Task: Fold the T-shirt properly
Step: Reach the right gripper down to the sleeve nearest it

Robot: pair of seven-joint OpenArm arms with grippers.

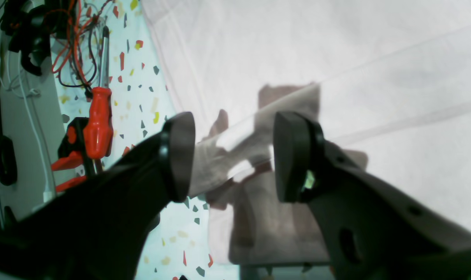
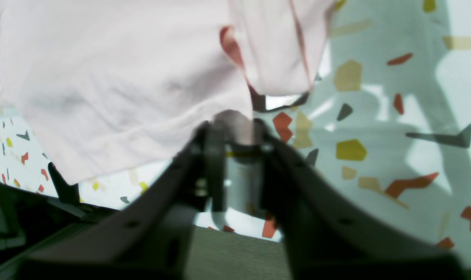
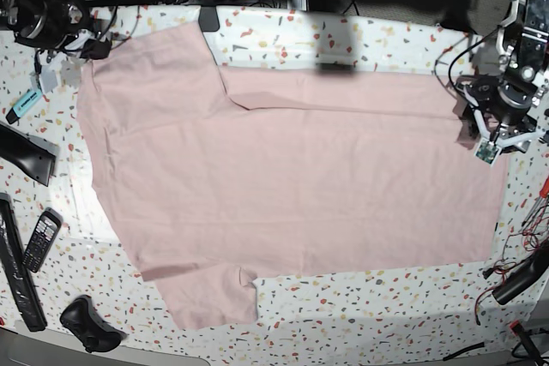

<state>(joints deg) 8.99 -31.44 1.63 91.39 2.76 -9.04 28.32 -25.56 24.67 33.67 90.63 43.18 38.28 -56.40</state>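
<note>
Folding is barely begun: the T-shirt (image 3: 292,177) lies flat on the table (image 3: 377,297), its far side folded over onto its body. The left gripper (image 1: 231,155) hangs partly open over its edge; the right gripper (image 2: 233,130) is closing on a fabric edge.

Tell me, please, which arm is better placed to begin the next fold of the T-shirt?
Right, probably. The right gripper is closing on the edge of the T-shirt, ready to lift it. The left gripper hangs partly open over the fabric, gripping nothing.
</note>
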